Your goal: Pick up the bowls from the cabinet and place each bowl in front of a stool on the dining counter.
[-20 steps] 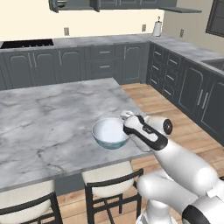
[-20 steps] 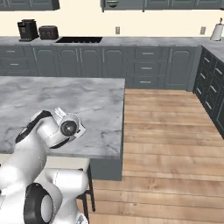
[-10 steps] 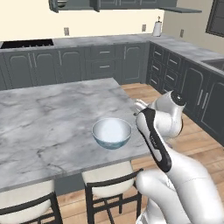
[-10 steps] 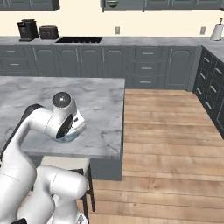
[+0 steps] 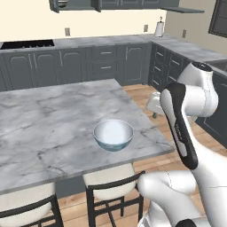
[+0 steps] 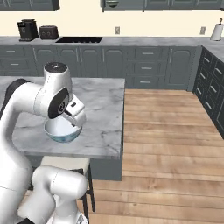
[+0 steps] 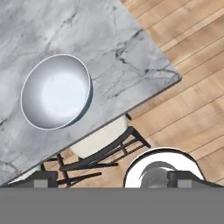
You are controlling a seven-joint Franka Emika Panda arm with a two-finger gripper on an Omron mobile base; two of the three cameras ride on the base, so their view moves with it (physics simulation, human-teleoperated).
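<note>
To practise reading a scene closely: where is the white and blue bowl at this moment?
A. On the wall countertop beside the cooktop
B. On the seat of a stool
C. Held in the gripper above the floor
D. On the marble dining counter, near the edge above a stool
D: the bowl sits upright on the dining counter near its edge, with a stool just below, and nothing grips it.

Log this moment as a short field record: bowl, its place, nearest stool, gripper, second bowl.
bowl: white bowl, upright, empty
place: on the dining counter, near its front corner
nearest stool: stool tucked under the edge right below it
gripper: gripper apart from the bowl, looking down past the counter edge; holds nothing; jaw state unclear
second bowl: a bowl sits in the cabinet on the wall
</note>
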